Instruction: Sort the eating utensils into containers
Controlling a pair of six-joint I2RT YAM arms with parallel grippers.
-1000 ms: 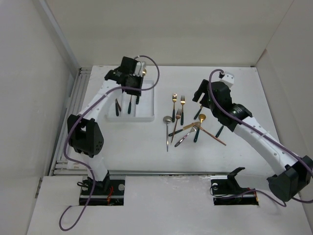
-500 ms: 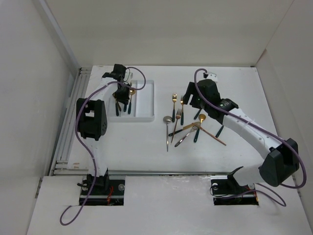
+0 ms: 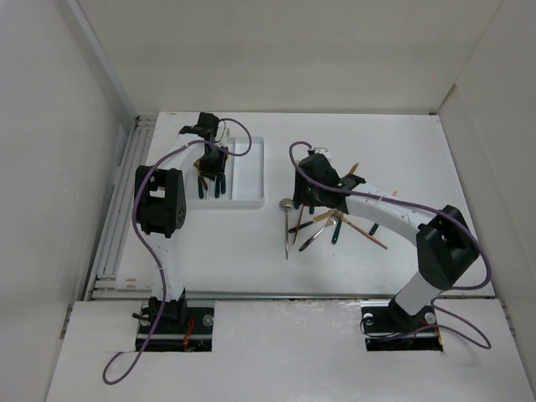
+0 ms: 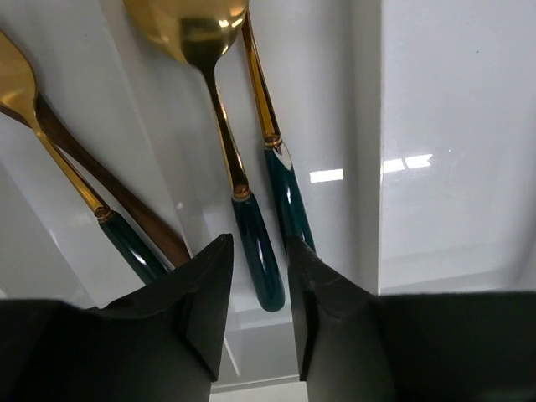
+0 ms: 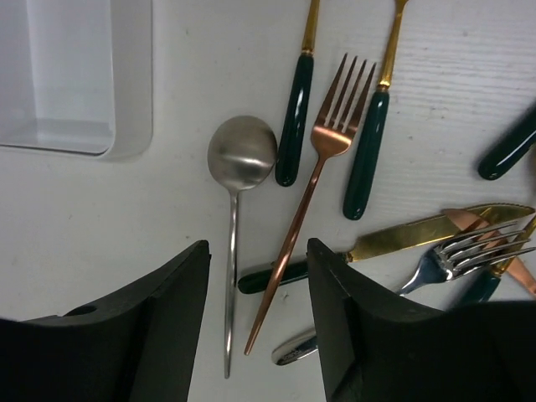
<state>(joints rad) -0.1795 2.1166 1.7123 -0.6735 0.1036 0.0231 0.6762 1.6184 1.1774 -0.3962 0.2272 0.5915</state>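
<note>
Our right gripper (image 5: pixel 257 251) swung left, open over a slim rose-copper metal fork (image 5: pixel 306 197); our left gripper (image 4: pixel 261 251), barely parted, over a green-handled gold spoon (image 4: pixel 188 25).

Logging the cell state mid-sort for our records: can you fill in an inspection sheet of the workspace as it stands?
Surface: white table, no spills seen.
Job's things: white tray holds several utensils, including a gold spoon; a silver spoon, copper fork, gold knife and others lie loose to its right.
Clutter: nothing seen.
Grippers: left gripper over the tray, jaws narrowly apart around the gold spoon's green handle, grip unclear; right gripper open above the copper fork, holding nothing.
Cables: purple cable loops along each arm.
Surroundings: white walls; rails along the table's left edge.
</note>
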